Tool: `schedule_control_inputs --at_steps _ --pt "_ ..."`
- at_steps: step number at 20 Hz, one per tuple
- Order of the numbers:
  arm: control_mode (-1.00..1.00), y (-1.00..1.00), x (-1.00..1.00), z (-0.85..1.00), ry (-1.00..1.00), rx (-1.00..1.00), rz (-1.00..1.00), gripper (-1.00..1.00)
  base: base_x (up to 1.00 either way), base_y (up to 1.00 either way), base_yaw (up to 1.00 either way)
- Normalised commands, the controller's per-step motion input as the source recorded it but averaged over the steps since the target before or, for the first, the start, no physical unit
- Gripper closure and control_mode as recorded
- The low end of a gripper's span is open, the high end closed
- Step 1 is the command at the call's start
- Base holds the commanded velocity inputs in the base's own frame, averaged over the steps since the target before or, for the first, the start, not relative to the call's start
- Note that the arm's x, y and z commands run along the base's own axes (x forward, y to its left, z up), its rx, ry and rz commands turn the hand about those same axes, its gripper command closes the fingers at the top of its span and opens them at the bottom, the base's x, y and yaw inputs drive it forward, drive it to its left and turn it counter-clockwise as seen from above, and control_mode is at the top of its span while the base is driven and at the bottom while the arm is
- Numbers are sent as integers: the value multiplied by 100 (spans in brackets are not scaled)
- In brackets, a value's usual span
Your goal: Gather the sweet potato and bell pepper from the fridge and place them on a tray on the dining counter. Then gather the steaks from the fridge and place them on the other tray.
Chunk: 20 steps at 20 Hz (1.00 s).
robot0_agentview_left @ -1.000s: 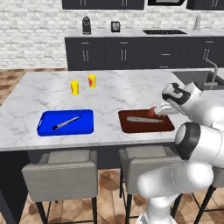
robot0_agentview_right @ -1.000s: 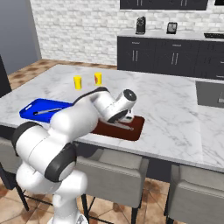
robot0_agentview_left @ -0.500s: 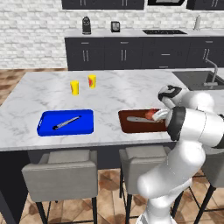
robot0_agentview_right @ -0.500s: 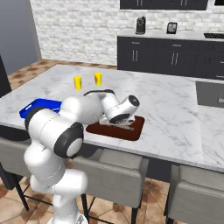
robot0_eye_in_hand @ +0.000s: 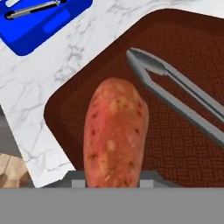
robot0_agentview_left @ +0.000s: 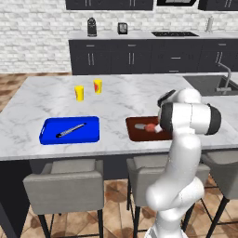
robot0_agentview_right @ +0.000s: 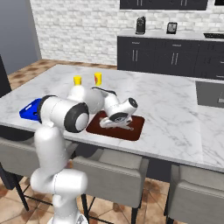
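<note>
Gripper pinches the sweet potato between its tips, low over the brown tray. In the hand view the potato's long axis runs straight away from the hand, its rounded far end toward the tray's edge on the blue tray's side; in the left base view a small red end of the sweet potato shows just left of the arm, over the brown tray. Whether it touches the tray surface I cannot tell.

Against the earlier frames, the arm has folded in and come down: a second ago the hand was held above the tray's right end, and now the white forearm stands between the camera and the tray.

Counts on the dining counter: two trays, the brown one and a blue tray well to its left; two tongs, one grey pair lying in the brown tray just beside the potato, running diagonally, and another in the blue tray; two small yellow cups behind the blue tray; one potato.
</note>
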Motion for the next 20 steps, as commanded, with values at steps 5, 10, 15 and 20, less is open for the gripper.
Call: schedule_control_inputs --at_steps 5,10,15,20 --pt "-100 0 64 -32 3 0 13 100 0 0 0" --pt "-100 0 54 -25 0 0 13 100 0 0 0" --pt "-100 1 4 -7 -3 0 13 -100 0 0 0" --pt "-100 7 -53 13 -17 -2 8 -100 0 0 0"
